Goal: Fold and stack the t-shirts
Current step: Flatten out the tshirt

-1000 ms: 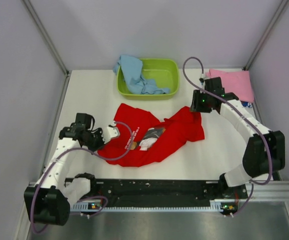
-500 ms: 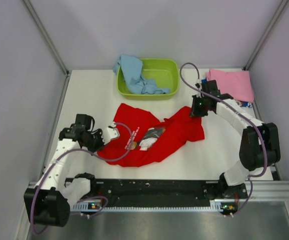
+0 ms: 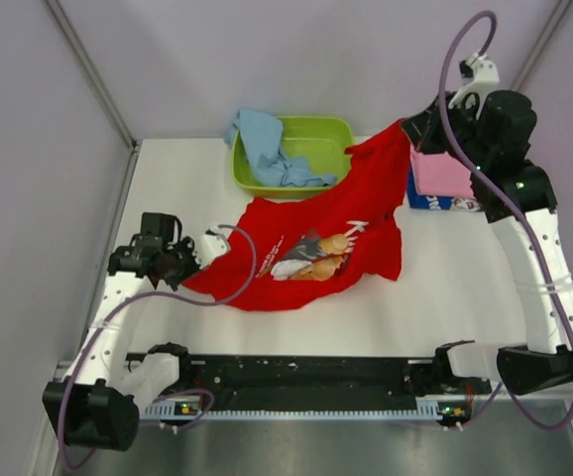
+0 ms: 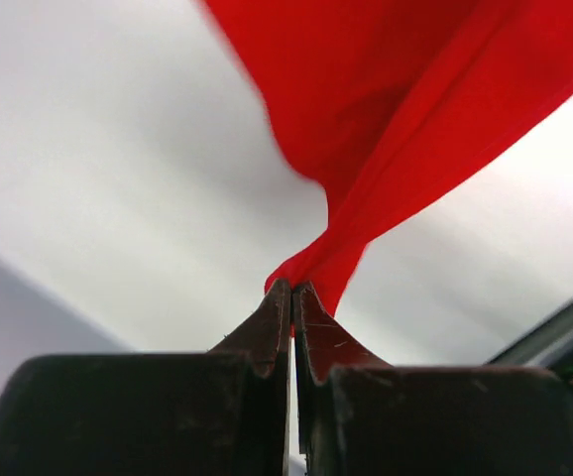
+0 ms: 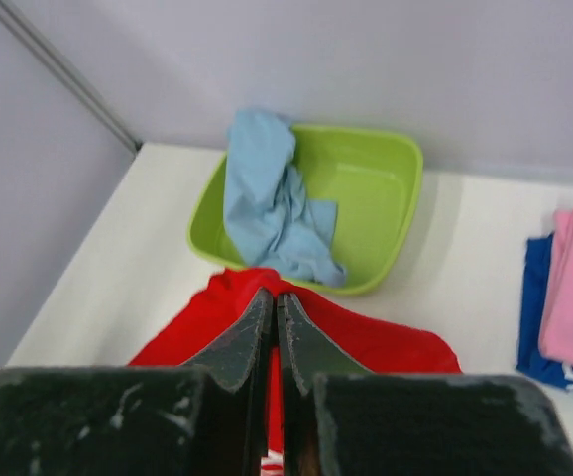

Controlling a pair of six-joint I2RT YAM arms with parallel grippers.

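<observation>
Red t-shirt [image 3: 316, 233] has been raised by the right gripper [image 3: 412, 129] toward the table's [image 3: 445, 288] far right corner.
Both jaws are closed on its edges, the left gripper [image 3: 195, 260] low by the left edge; even tension should be kept so it spreads flat.

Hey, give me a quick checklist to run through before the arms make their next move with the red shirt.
1. Left gripper pinching the red t-shirt edge: ok.
2. Right gripper pinching it, raised: ok.
3. Shirt spread flat: not ok, bunched and sagging between the arms.
4. Raised cloth clear of the lime basin: cannot tell.
5. Pink t-shirt folded atop the dark blue one: ok.
</observation>
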